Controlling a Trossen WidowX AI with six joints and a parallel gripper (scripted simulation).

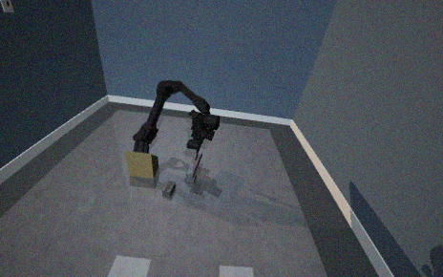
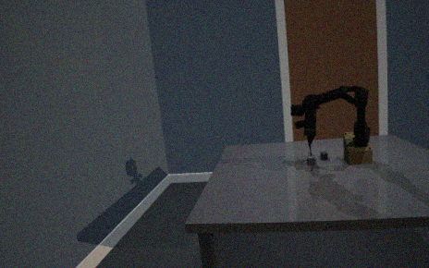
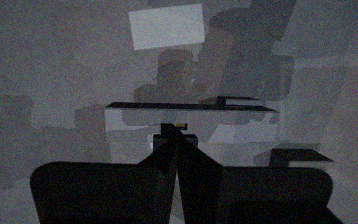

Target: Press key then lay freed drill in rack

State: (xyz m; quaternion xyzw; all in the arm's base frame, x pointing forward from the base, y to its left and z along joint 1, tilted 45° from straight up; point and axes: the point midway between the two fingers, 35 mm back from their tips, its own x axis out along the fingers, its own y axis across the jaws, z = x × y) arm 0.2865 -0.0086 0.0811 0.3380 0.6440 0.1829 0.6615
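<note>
My gripper (image 1: pixel 196 149) (image 2: pixel 309 140) (image 3: pixel 177 144) is shut, with the fingers pressed together and pointing down. Right under it a thin dark rod, the drill (image 1: pixel 196 166) (image 2: pixel 310 150), stands upright out of a small grey block (image 1: pixel 193 183) (image 2: pixel 311 161) (image 3: pixel 131 122). In the wrist view the fingertips meet just in front of a small dark piece with a yellow mark (image 3: pixel 175 130), which looks like the key. I cannot tell whether the fingers touch it. A small dark box (image 1: pixel 168 189) (image 2: pixel 324 156) lies beside the block, toward the arm's base.
The arm stands on a yellow pedestal (image 1: pixel 139 164) (image 2: pixel 357 154) close to the block. Everything sits at the far end of a grey table (image 2: pixel 277 199). A flat dark shape (image 3: pixel 299 155) shows at the right of the wrist view.
</note>
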